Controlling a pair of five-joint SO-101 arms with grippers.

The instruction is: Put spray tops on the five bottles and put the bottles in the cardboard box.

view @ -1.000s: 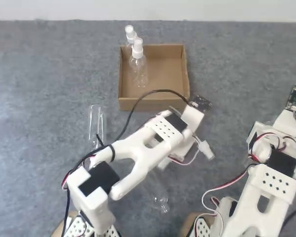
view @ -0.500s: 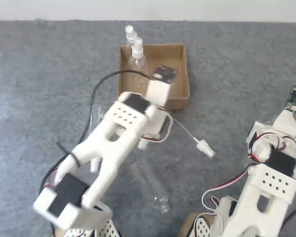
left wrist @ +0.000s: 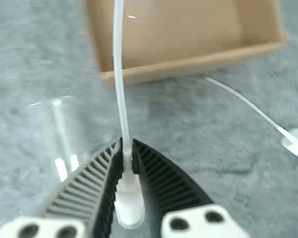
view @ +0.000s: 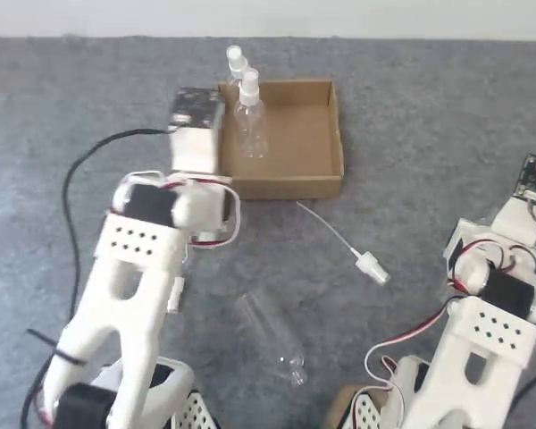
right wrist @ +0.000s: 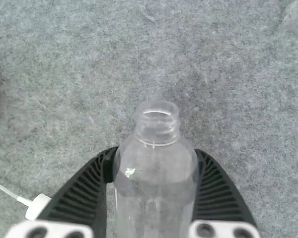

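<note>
Capping, I reckon: left gripper (left wrist: 125,157), beside the cardboard box (left wrist: 188,59), pinches a spray top (left wrist: 128,198); right gripper (right wrist: 155,154) clamps an open bottle (right wrist: 156,173); next, top let go on the table, further left.

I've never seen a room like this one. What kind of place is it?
Probably a robot practice table: a left arm and right arm on a grey carpet-like cover, with a cardboard box and spray bottles.
</note>
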